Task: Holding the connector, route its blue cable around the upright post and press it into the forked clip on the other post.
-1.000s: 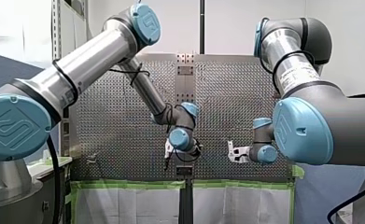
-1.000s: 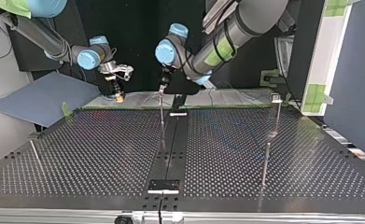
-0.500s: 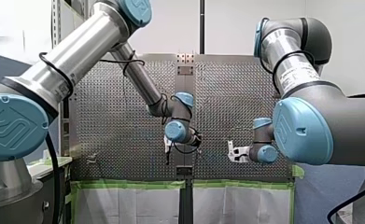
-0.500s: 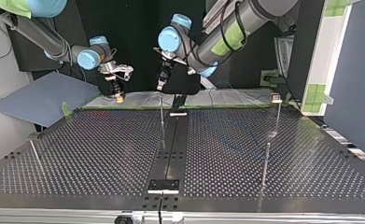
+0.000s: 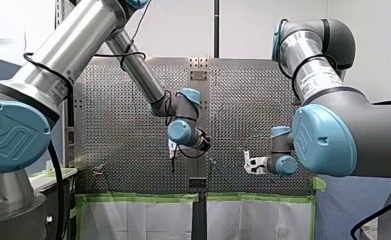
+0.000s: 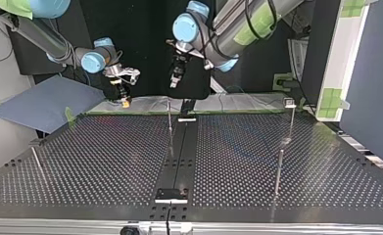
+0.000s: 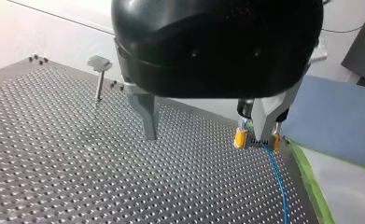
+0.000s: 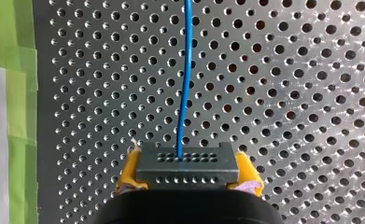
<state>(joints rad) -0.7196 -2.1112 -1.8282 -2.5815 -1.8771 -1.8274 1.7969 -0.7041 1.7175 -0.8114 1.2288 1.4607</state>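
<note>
In the right wrist view my right gripper is shut on the grey connector, yellow pads on either side. The blue cable runs straight ahead from it over the perforated table. At the top view's left the same gripper hangs near the table's far edge. My left gripper is open with nothing between its metal fingers. It hovers above a thin upright post in the top view. A post with a small clip head stands at that view's right.
A shorter post stands nearer the camera at the top view's right, and a leaning pin at its left. A black strip runs down the table's middle. Green tape edges the table beside my right gripper.
My left arm has lifted, carrying its open gripper up and away from the upright post, toward the front view's left. My right arm and the connector have not moved.
</note>
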